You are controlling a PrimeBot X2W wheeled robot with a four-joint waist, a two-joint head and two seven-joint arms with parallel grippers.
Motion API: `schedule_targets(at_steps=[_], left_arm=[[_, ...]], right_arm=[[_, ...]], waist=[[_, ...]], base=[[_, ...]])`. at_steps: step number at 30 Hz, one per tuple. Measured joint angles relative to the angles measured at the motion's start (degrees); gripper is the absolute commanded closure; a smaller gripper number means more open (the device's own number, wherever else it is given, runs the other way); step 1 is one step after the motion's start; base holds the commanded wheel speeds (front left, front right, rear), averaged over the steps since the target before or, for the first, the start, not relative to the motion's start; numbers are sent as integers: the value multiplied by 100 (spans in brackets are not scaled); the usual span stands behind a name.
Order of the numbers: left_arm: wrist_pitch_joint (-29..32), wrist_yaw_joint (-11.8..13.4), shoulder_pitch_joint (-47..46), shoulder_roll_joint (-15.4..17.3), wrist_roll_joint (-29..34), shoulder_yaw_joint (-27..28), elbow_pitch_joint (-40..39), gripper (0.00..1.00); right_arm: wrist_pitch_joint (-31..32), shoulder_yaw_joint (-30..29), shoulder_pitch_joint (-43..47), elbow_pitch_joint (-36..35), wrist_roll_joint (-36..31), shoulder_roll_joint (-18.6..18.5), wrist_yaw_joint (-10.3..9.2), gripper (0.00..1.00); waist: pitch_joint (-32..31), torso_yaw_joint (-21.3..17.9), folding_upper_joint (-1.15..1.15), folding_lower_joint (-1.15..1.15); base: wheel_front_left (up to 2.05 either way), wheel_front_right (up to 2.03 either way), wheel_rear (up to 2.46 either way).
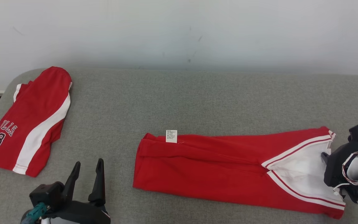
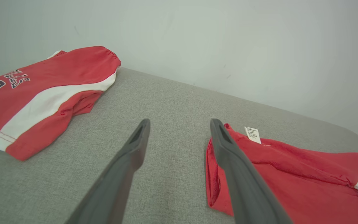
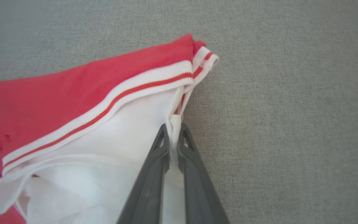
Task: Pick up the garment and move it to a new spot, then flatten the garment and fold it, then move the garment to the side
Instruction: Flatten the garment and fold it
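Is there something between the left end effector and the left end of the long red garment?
Nothing visible. Only bare grey surface lies between the open left end effector and the left end of the long red garment. The folded jersey lies apart, farther left.

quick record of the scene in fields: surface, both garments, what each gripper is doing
support: grey cloth surface, pale wall behind
being worked: red garment, lying long and flat, centre to right
tag: white label at its far edge, near the left end
right arm: right gripper shut on white fabric at the garment's right end
left arm: left gripper open, holding nothing, left of the garment
aside: folded jersey, red with a white stripe, far left
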Motion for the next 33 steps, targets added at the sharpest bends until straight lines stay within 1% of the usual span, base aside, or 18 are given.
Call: schedule_targets(at_steps=[5, 8, 12, 16, 22, 25, 28, 33], left_arm=[[9, 0, 23, -1, -9, -16, 70, 0], [25, 0, 45, 1, -10, -16, 104, 0], [35, -2, 44, -12, -18, -40, 142, 0], [75, -9, 43, -97, -26, -121, 202, 0], [77, -9, 44, -141, -51, -174, 303, 0], [77, -9, 45, -160, -51, -190, 320, 0], [77, -10, 45, -186, -54, -216, 342, 0], [124, -54, 21, -270, -58, -316, 480, 0]], right_arm=[[-149, -101, 7, -258, 232, 261, 121, 100], [-199, -45, 7, -537, 258, 438, 191, 100], [-224, 91, 10, -958, 287, 578, 219, 100], [-153, 277, 85, -1422, 405, 726, 247, 100], [156, 620, 266, -2171, 570, 824, 247, 100], [312, 737, 251, -2503, 723, 950, 247, 100], [559, 864, 171, -2568, 759, 1071, 247, 100], [1042, 968, -253, -2409, 802, 1244, 247, 100]], waist=[[-90, -94, 0, 0], [-148, -146, 0, -1], [-224, -208, 0, -1], [-295, -228, 0, -1], [-363, -159, 0, -1], [-381, -105, -1, -1], [-383, -38, 0, -1], [-373, 97, 0, -1]], base=[[0, 0, 0], [0, 0, 0], [0, 0, 0], [0, 0, 0], [0, 0, 0], [0, 0, 0], [0, 0, 0], [0, 0, 0]])
